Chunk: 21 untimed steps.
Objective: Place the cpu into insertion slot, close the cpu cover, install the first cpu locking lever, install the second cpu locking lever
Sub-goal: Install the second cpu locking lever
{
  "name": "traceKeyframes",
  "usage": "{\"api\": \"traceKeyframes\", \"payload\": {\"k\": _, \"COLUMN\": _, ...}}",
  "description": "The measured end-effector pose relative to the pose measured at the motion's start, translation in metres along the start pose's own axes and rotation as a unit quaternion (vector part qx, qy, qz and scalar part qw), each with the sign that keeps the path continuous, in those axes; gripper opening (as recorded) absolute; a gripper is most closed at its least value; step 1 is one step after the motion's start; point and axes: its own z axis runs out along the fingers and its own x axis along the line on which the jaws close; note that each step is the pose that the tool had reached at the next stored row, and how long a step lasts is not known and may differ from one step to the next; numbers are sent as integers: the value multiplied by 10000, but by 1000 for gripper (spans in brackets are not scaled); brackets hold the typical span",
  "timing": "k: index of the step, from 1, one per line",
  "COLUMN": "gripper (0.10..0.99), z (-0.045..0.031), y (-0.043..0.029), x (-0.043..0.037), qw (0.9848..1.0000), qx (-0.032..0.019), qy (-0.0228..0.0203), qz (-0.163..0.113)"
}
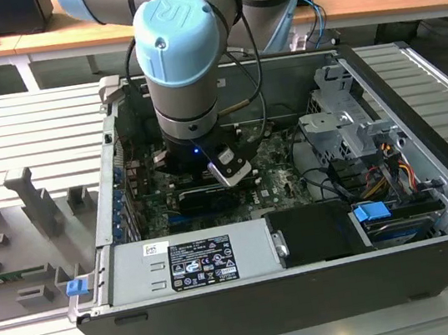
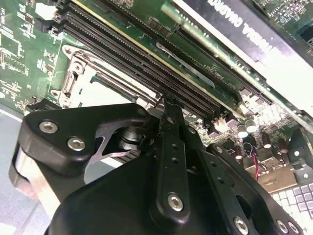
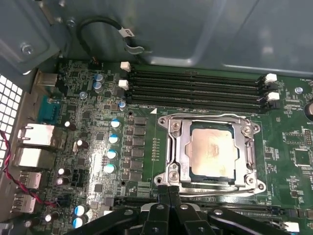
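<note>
The cpu [image 3: 212, 149] lies flat in the insertion slot [image 3: 255, 172] on the green board, its pale metal top showing through the window of the cpu cover [image 3: 179, 147]. The cover is down over it. A thin wire locking lever [image 3: 210, 116] runs along the socket edge nearest the memory slots. My gripper [image 3: 168, 190] is shut, its two black fingers pressed together, tips right at the socket's opposite edge. Nothing shows between them. In the second wrist view the gripper [image 2: 166, 104] points at the board beside the socket frame [image 2: 78, 78]. In the exterior view the arm [image 1: 179, 65] reaches down into the computer case.
Several black memory slots [image 3: 195, 88] run beside the socket. A long black card [image 2: 254, 29] lies beyond them. Capacitors [image 3: 112, 139] and rear ports [image 3: 34, 142] stand to one side. The case holds a drive cage [image 1: 344, 124] and a power supply [image 1: 196, 260].
</note>
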Motion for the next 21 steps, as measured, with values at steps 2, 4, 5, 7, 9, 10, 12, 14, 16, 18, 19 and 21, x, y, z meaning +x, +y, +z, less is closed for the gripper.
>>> {"api": "traceKeyframes", "payload": {"k": 2, "gripper": 106, "z": 9, "y": -6, "x": 5, "qw": 10000, "qx": -30, "qy": -2, "qz": 0}}
{"api": "traceKeyframes", "payload": {"k": 4, "gripper": 106, "z": 26, "y": -14, "x": 11, "qw": 10000, "qx": -82, "qy": -7, "qz": 2}}
{"api": "traceKeyframes", "payload": {"k": 5, "gripper": 106, "z": 39, "y": -19, "x": 13, "qw": 9999, "qx": -100, "qy": -9, "qz": 2}}
{"api": "traceKeyframes", "payload": {"k": 7, "gripper": 106, "z": 55, "y": -27, "x": 17, "qw": 9999, "qx": -140, "qy": -11, "qz": 3}}
{"api": "traceKeyframes", "payload": {"k": 9, "gripper": 106, "z": 65, "y": -29, "x": 19, "qw": 9998, "qx": -201, "qy": -15, "qz": 4}}
{"api": "traceKeyframes", "payload": {"k": 10, "gripper": 106, "z": 69, "y": -31, "x": 20, "qw": 9998, "qx": -221, "qy": -17, "qz": 5}}
{"api": "traceKeyframes", "payload": {"k": 12, "gripper": 106, "z": 84, "y": -34, "x": 24, "qw": 9997, "qx": -251, "qy": -19, "qz": 5}}
{"api": "traceKeyframes", "payload": {"k": 14, "gripper": 106, "z": 99, "y": -39, "x": 32, "qw": 9996, "qx": -279, "qy": -21, "qz": 6}}
{"api": "traceKeyframes", "payload": {"k": 16, "gripper": 106, "z": 119, "y": -46, "x": 45, "qw": 9995, "qx": -307, "qy": -23, "qz": 8}}
{"api": "traceKeyframes", "payload": {"k": 18, "gripper": 106, "z": 122, "y": -47, "x": 49, "qw": 9995, "qx": -312, "qy": -23, "qz": 7}}
{"api": "traceKeyframes", "payload": {"k": 19, "gripper": 106, "z": 119, "y": -46, "x": 49, "qw": 9995, "qx": -312, "qy": -24, "qz": 7}}
{"api": "traceKeyframes", "payload": {"k": 21, "gripper": 106, "z": 104, "y": -40, "x": 52, "qw": 9995, "qx": -304, "qy": -24, "qz": 7}}
